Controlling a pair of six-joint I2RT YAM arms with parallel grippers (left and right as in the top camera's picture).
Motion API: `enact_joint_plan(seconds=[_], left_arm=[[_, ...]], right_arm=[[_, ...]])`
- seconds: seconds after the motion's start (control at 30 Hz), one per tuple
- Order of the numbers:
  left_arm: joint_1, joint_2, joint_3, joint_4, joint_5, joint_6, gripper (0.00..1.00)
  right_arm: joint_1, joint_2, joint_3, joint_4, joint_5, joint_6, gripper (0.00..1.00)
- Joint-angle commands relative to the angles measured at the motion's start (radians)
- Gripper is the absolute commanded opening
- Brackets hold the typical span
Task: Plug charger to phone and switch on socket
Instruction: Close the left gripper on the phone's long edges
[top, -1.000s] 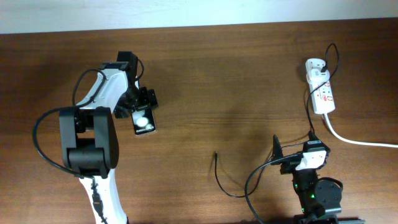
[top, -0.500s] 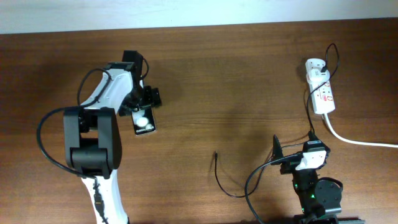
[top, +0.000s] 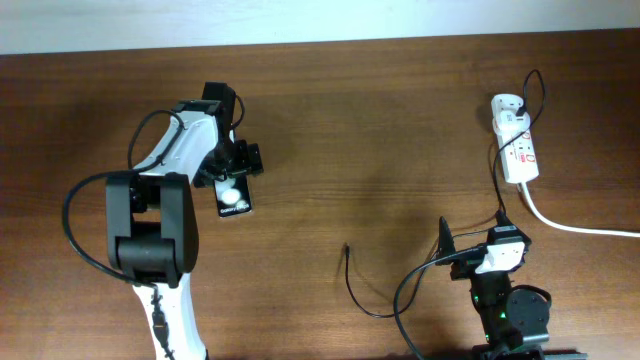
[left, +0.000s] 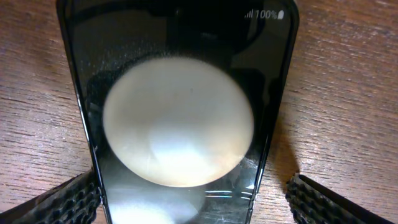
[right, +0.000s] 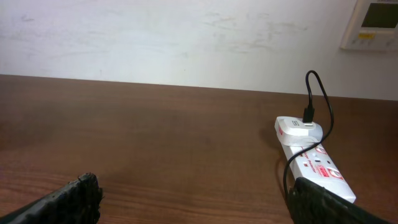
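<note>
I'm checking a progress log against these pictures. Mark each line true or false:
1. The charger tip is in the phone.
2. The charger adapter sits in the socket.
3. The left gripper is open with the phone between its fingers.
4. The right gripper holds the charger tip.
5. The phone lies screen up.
1. False. The charger tip lies loose on the table, apart from the phone.
2. True. The charger adapter is plugged into the end of the socket.
3. True. The left gripper is open, one finger on each side of the phone.
4. False. The right gripper is open with nothing between its fingers.
5. True. The left wrist view shows the glossy screen and "100%".
</note>
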Motion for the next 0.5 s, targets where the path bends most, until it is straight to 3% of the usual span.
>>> enact_joint_plan(seconds=[0.0,0.47], left_arm=[[-0.003,0.011,-0.027,-0.016,0.019,-0.01,0.99],[-0.003,0.011,-0.027,-0.016,0.0,-0.01,0.99]], right_arm=[[0.01,-0.007,-0.005,-0.005,-0.006,0.004,0.99],[0.01,-0.007,-0.005,-0.005,-0.006,0.004,0.99]])
